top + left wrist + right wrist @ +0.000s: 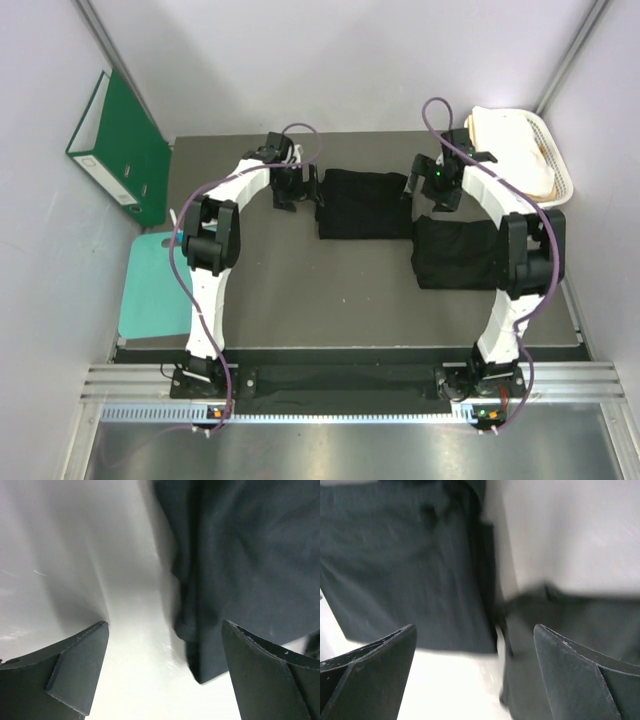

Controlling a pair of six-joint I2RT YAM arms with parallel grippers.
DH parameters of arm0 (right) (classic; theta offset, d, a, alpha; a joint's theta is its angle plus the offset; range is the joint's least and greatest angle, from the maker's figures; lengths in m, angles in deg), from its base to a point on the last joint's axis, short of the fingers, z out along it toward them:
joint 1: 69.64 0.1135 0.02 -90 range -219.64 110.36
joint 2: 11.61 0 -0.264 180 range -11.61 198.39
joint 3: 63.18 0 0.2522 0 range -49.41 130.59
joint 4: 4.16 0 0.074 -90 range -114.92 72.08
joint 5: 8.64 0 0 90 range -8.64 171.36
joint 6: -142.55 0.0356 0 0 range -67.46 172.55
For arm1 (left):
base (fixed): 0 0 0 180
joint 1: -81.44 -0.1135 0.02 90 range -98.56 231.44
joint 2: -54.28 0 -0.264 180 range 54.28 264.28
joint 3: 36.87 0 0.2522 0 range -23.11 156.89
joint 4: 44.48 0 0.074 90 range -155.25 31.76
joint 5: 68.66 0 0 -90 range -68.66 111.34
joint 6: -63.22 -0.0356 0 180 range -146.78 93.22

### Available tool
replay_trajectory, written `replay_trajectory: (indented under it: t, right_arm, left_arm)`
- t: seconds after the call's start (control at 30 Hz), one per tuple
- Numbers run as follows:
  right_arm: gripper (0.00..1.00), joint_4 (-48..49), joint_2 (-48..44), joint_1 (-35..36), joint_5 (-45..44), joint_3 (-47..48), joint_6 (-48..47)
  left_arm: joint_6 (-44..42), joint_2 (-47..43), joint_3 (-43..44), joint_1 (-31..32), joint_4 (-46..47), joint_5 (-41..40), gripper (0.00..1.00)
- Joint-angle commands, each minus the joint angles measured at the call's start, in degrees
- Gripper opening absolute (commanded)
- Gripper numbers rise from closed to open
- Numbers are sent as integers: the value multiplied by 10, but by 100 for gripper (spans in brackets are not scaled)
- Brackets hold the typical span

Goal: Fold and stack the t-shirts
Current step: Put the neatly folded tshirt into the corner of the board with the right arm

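1. Dark grey rectangular table (300,300): it is carrying both arms, whose bases are sitting at its 6 o'clock edge.
2. Plain black soft-cloth t-shirt, folded into a rectangle (365,203): this far t-shirt is lying flat at about 12 o'clock on the table, between the two grippers.
3. Second plain black soft-cloth t-shirt, folded into a thicker block (455,255): this right-hand t-shirt is lying at 3 o'clock. Its far corner is meeting the near right corner of the far t-shirt, and the right arm is partly covering it.
4. Left gripper (300,188): it is hovering just beside the 9 o'clock edge of the far t-shirt. In the left wrist view its fingers (75,670) are standing wide apart with nothing between them, and the shirt's folded edge (240,560) is showing below.
5. Right gripper (424,188): it is hovering at the 3 o'clock edge of the far t-shirt. In the blurred right wrist view its fingers (375,670) are spread wide and gripping nothing, above black cloth (405,570).
6. White plastic slatted basket (556,150): it is sitting at 2 o'clock, holding cream-white cloth (500,135).
7. Green cardboard lever-arch binder (118,145): it is leaning against the wall at 10 o'clock.
8. Flat teal mat (152,285): it is lying on the table along its 9 o'clock edge.
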Motion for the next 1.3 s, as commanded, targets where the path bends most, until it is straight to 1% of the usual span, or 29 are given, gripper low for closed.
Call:
replay_trajectory:
  t: [0.0,0.03,0.13,0.27,0.43,0.5,0.53,0.57,0.6,0.63,0.67,0.7,0.73,0.77,0.83,0.87,0.97,1.07,1.27]
  right_arm:
    - [100,112,63,-1,97,29,7]
    - [100,120,86,-1,115,33,10]
    - [100,153,117,-1,141,39,29]
    - [99,171,131,0,143,28,53]
    - [98,174,146,0,130,18,52]
    - [93,170,157,3,131,26,54]
    - [91,153,173,7,131,33,54]
    - [87,120,187,11,126,48,49]
    - [85,87,204,22,124,95,40]
    - [84,58,234,29,124,118,30]
    - [82,21,241,38,116,132,13]
    - [81,5,247,59,101,154,6]
    - [78,-14,258,70,72,162,-9]
    - [67,-40,263,80,64,170,-14]
    - [50,-60,272,103,43,182,-25]
    - [31,-65,272,109,36,182,-26]
    - [5,-78,257,131,0,159,-28]
    - [0,-82,223,146,-38,141,-34]
    - [0,-109,124,159,-104,127,-57]
  left_arm:
    - [-5,28,32,-8,1,-13,96]
    - [-5,33,40,-9,0,-11,96]
    - [-5,44,46,-12,-2,-5,95]
    - [-5,45,43,-14,-4,-2,95]
    - [-7,44,43,-17,0,7,95]
    - [-6,43,43,-18,0,9,95]
    - [-7,42,43,-19,0,11,95]
    - [-7,40,43,-20,1,13,96]
    - [-6,39,43,-23,0,15,96]
    - [-5,38,43,-25,0,17,96]
    - [-3,33,43,-28,0,18,96]
    - [1,32,46,-34,-2,22,96]
    - [3,30,53,-39,-5,24,96]
    - [7,25,58,-44,-7,28,96]
    - [17,19,78,-62,-14,31,96]
    - [19,12,88,-68,-18,31,96]
    - [24,-6,122,-91,-29,31,96]
    - [30,-32,137,-113,-23,24,97]
    - [39,-61,127,-138,-10,24,99]
